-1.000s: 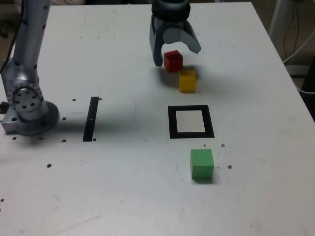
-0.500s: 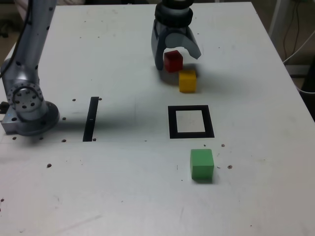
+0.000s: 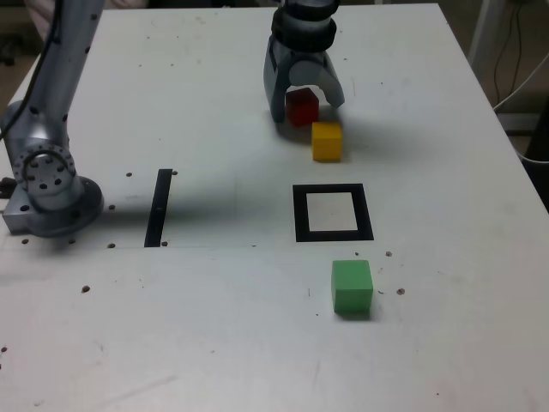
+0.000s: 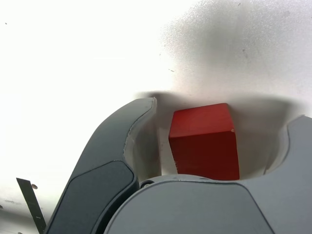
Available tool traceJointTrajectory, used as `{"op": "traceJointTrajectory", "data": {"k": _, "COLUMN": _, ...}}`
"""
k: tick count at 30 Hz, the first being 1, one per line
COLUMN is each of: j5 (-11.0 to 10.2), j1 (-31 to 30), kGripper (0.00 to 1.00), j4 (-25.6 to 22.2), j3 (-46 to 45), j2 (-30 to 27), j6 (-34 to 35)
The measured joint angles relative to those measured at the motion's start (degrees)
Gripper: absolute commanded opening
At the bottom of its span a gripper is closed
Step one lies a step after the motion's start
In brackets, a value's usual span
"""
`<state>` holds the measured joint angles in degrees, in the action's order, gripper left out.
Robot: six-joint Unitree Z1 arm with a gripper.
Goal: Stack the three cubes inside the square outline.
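White surface (image 3: 197, 77) all around us, far edge close behind. We see the fingers (image 3: 303, 93) spread astride the red cube (image 3: 302, 106), gaps showing either side, nothing clamped. Yellow cube (image 3: 326, 142) crowds just beside; square outline (image 3: 333, 212) and green cube (image 3: 352, 287) lie nearer with open room.

I see my gripper (image 3: 305, 101) straddling the red cube (image 3: 302, 106), with a gap on each side between jaw and cube in the wrist view. The yellow cube (image 3: 326, 141) crowds it, just beside the red. The square outline (image 3: 332, 212) is bare; the green cube (image 3: 352, 286) sits near it, apart.
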<state>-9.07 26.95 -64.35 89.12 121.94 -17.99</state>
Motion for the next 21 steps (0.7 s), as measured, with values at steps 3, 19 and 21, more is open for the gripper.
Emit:
{"op": "traceJointTrajectory", "data": {"k": 3, "j5": 0.0, "j1": 0.2, "kGripper": 0.74, "j4": 0.0, "j3": 0.2, "j2": 0.1, "j6": -0.2}}
{"op": "traceJointTrajectory", "data": {"k": 19, "j5": 0.0, "j1": 0.4, "kGripper": 0.53, "j4": -0.3, "j3": 0.4, "j2": 0.6, "j6": -0.5}}
{"op": "traceJointTrajectory", "data": {"k": 21, "j5": 0.0, "j1": 0.4, "kGripper": 0.46, "j4": -0.2, "j3": 0.4, "j2": 0.7, "j6": -0.5}}
